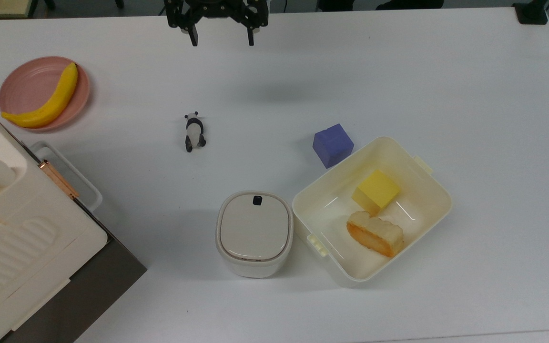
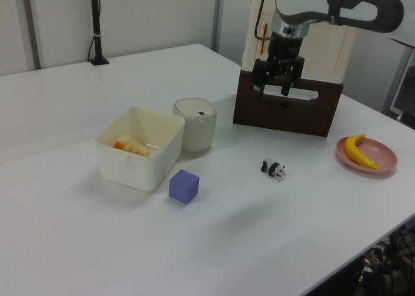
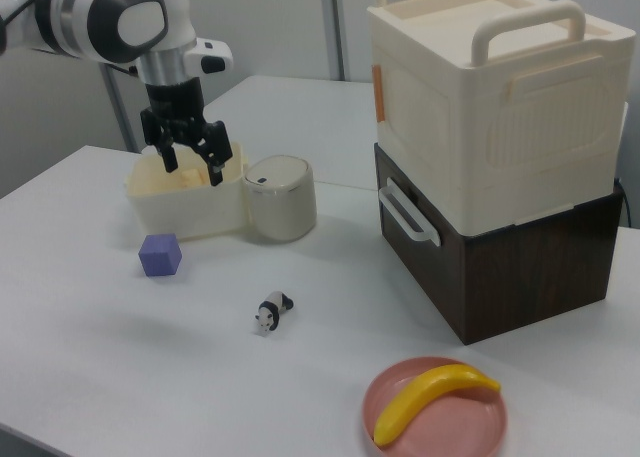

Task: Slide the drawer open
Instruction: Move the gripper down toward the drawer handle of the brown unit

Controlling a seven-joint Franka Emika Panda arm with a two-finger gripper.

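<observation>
Spread wide apart and holding nothing, the claw (image 1: pixel 220 42) hangs above the white counter (image 1: pixel 398 71), fingers pointing down, near the top view's upper edge; in the right view the claw (image 3: pixel 193 163) sits high at the left, well apart from the drawer (image 3: pixel 480 247); the drawer, dark brown with a white loop handle (image 3: pixel 405 214), stands shut under a cream ribbed unit (image 3: pixel 500 97) at the right view's right. Between them on the counter lie a small panda figure (image 1: pixel 194 132), a lidded cream canister (image 1: pixel 254 233) and a purple cube (image 1: pixel 332 145) just beside an open cream tub (image 1: pixel 427 190); a banana (image 1: pixel 45 97) rests on a pink plate (image 1: pixel 19 83).
</observation>
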